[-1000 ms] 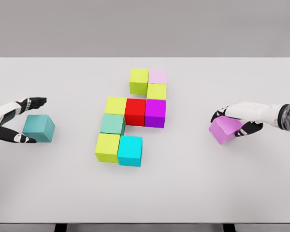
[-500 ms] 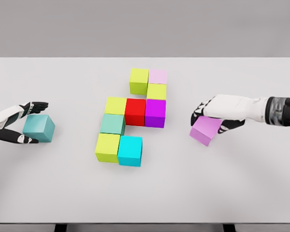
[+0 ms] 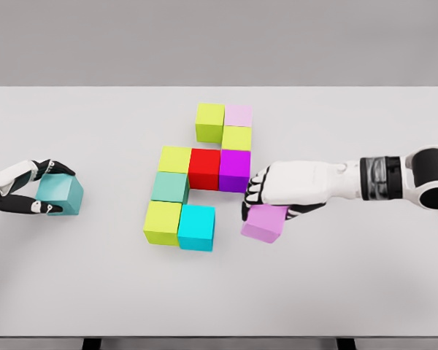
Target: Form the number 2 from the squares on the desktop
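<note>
Right hand (image 3: pixel 277 191) over violet cube (image 3: pixel 263 224), top face partly hidden.

So there's a cluster of cubes (image 3: pixel 204 175) mid-table (image 3: pixel 350 292). Just right of its lower end sits a loose cube (image 3: pixel 263 224) under the right hand (image 3: pixel 277 191). Far left, well apart, another cube (image 3: pixel 60 195) sits in the left hand (image 3: pixel 22 191).

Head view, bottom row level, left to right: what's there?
left robot hand → teal cube → yellow-green cube → cyan cube → violet cube, gripped from above by the right robot hand.
</note>
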Controlling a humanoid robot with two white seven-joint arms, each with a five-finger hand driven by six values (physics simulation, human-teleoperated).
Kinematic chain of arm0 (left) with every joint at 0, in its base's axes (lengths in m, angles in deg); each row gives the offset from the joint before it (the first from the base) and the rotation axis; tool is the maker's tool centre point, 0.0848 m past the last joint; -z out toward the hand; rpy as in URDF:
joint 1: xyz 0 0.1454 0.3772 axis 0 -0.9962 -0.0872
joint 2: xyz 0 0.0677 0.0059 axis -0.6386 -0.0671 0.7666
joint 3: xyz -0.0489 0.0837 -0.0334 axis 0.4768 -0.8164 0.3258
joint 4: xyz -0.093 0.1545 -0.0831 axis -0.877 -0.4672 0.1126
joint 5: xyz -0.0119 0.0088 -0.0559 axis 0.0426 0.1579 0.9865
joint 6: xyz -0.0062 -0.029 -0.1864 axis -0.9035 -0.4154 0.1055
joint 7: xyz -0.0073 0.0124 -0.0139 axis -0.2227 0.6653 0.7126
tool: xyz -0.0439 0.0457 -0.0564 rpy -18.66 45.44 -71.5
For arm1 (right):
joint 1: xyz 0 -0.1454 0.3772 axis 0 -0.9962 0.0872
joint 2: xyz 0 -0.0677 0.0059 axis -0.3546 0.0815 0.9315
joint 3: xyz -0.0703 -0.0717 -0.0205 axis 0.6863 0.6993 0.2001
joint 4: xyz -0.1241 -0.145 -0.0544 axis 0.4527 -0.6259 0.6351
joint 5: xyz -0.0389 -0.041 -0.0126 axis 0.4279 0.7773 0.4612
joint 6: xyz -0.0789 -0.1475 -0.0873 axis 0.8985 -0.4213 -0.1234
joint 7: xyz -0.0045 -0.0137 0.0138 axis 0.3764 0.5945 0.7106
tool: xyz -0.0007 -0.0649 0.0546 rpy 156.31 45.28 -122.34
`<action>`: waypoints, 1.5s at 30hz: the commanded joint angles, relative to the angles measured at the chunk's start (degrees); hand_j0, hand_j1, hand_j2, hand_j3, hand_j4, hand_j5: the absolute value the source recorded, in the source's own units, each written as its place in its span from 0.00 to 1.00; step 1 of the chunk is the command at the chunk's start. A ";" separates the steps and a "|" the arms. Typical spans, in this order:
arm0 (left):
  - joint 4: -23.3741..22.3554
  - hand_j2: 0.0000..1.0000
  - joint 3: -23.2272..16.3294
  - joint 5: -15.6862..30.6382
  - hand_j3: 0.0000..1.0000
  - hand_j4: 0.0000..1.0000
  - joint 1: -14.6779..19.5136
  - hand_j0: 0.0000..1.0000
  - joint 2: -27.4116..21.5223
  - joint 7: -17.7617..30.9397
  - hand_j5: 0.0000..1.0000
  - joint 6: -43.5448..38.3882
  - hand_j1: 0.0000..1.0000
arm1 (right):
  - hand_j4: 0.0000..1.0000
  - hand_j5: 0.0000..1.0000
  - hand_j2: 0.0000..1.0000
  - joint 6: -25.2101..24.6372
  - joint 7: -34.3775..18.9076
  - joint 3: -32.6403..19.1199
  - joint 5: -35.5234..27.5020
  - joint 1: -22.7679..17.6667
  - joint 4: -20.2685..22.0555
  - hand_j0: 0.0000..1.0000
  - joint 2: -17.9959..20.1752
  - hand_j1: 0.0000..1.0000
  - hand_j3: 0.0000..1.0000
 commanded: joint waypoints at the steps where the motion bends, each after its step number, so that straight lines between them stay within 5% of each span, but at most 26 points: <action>1: 0.02 0.44 -0.06 -0.37 0.44 0.44 0.00 0.44 -0.06 -0.12 0.44 -0.06 0.44 | 0.51 0.51 0.51 0.42 0.04 0.90 -0.07 0.17 0.01 0.51 -0.84 0.51 0.51; 16: 3.45 0.36 -0.14 -1.07 0.36 0.36 6.06 0.36 0.46 -0.12 0.36 -6.47 0.36 | 0.54 0.54 0.54 -0.90 0.04 3.89 1.43 2.37 -2.27 0.54 -4.01 0.54 0.54; 28: 3.45 0.34 -0.32 -8.19 0.34 0.34 13.10 0.34 6.70 -0.02 0.34 -12.18 0.34 | 0.54 0.54 0.54 -1.07 0.04 3.89 -1.56 2.29 -1.74 0.54 -3.92 0.54 0.54; 45: -6.13 0.34 -5.33 -15.66 0.34 0.34 24.34 0.34 17.60 -0.02 0.34 -12.19 0.34 | 0.55 0.55 0.55 -1.25 0.04 3.89 -0.86 2.37 -3.94 0.55 -6.12 0.55 0.55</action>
